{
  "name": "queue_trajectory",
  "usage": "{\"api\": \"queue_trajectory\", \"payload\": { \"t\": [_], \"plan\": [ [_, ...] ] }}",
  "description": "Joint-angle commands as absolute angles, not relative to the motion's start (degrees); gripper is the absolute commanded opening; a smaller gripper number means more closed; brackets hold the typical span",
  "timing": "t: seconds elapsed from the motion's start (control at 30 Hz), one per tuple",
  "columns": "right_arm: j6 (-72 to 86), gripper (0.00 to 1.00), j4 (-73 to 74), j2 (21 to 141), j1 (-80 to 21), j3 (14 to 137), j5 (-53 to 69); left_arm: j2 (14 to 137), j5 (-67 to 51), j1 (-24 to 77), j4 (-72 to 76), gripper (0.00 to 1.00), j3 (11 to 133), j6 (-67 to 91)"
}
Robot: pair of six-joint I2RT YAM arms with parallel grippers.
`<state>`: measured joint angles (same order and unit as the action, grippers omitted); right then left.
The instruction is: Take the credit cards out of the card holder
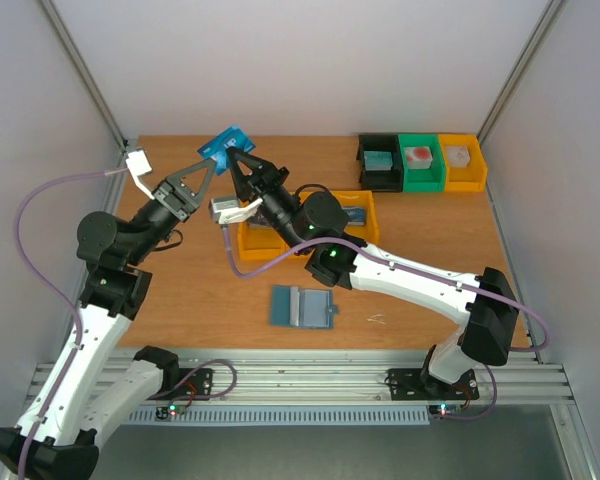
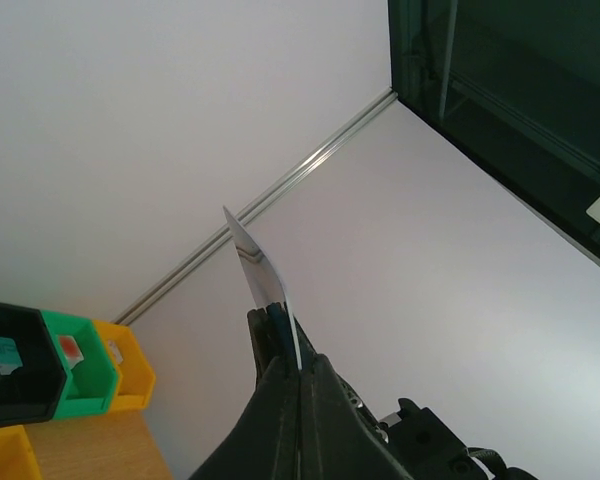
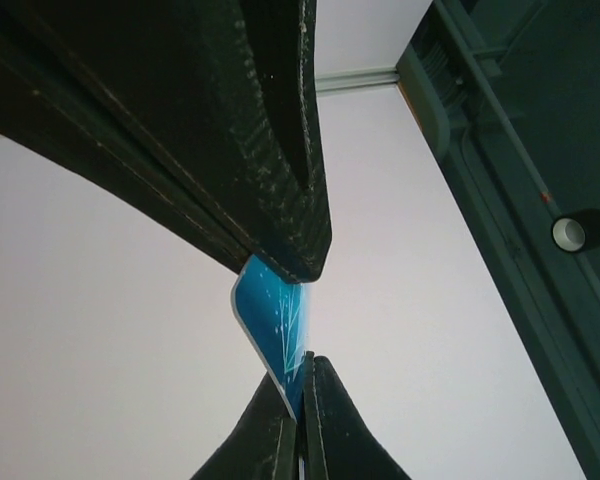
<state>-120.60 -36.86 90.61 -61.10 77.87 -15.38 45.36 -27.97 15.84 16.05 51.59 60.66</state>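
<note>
Handover, as I read it: the blue card (image 1: 227,141) is up in the air over the far left of the table (image 1: 180,290). The left pincer (image 1: 213,159) and the right pincer (image 1: 237,153) both pinch it at once, each clamped tight on the card's near side, close to the other. Which way it is passing I cannot tell.

To do this well I would let only one side go, and fully, before the other moves at all. Pulling while both grip would bend or snap the thin plastic. Once one side opens, I would watch the wrist view of the keeper to see that the card does not tilt or slide between the tips. Then I would draw away along the card's plane and carry it down slowly. The right grip looks to sit near a corner, so the card could pivot.

The holder (image 1: 302,307) lies open and flat at the near middle of the table, well apart from both pincers. From above it is too small for me to tell whether any card is left in its sleeves. The right arm covers most of the yellow bin (image 1: 368,212) behind it, so I cannot see what lies inside. The left wrist view shows the card edge-on only, and how deep either grip bites is hard to judge.
</note>
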Motion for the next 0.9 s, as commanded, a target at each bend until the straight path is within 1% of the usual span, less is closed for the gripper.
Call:
{"api": "queue_trajectory", "payload": {
  "t": [0.0,0.03,0.07,0.1,0.13,0.17,0.23,0.27,0.3,0.33,0.37,0.43,0.5,0.53,0.73,0.8,0.87],
  "plan": [
    [-143.38,0.01,-38.55,90.24,-60.73,81.44,-16.72,44.90,-29.42,15.75,17.64,0.00,50.47,59.11],
    [-143.31,0.01,-37.40,90.38,-60.69,82.11,-17.51,44.75,-28.57,15.77,16.95,0.03,50.39,58.83],
    [-143.09,0.01,-35.92,90.45,-60.68,82.89,-18.67,44.52,-27.63,15.76,16.15,0.19,50.18,58.73],
    [-142.45,0.01,-34.14,90.51,-60.69,83.67,-20.15,44.35,-26.70,15.74,15.67,0.44,49.87,58.65],
    [-141.46,0.01,-32.14,90.49,-60.58,84.43,-21.73,44.12,-26.11,15.73,15.46,0.65,49.45,58.49],
    [-139.74,0.01,-29.86,90.40,-60.45,85.26,-23.79,43.85,-25.72,15.73,15.28,0.78,48.95,58.22],
    [-134.27,0.01,-20.99,89.95,-59.75,87.29,-27.89,42.99,-24.45,15.67,14.41,0.98,47.84,56.70],
    [-130.09,0.01,-14.94,89.51,-59.21,88.75,-29.80,42.51,-22.86,15.56,13.47,0.99,47.22,54.84],
    [-124.87,0.01,-5.88,89.09,-58.52,91.00,-31.38,41.96,-20.93,15.24,12.01,0.99,46.64,53.49],
    [-117.86,0.01,5.19,88.70,-57.68,93.81,-31.87,41.42,-18.83,14.69,10.22,0.99,45.99,52.73],
    [-107.33,0.01,17.35,88.65,-56.46,97.45,-30.89,41.11,-16.88,14.10,8.56,0.99,45.42,52.03],
    [-92.34,0.01,38.09,89.23,-53.44,105.23,-23.25,40.86,-13.48,12.99,6.02,0.99,43.66,51.65],
    [-82.76,0.01,52.00,90.34,-49.83,111.19,-15.98,40.63,-11.14,12.15,5.38,0.99,41.42,50.61],
    [-80.28,0.01,56.34,90.76,-48.21,112.51,-14.37,40.41,-10.17,11.87,4.82,0.99,40.00,49.50],
    [-73.20,0.01,72.01,94.78,-39.61,113.55,-11.71,40.42,-6.14,10.11,2.82,0.99,32.84,45.40],
    [-71.12,0.01,76.39,96.84,-37.35,113.85,-11.91,40.74,-5.44,9.57,2.92,0.99,30.36,44.43],
    [-69.94,0.01,77.57,98.25,-35.78,112.87,-13.00,40.82,-4.91,8.89,2.69,0.99,28.20,44.09]
  ]
}}
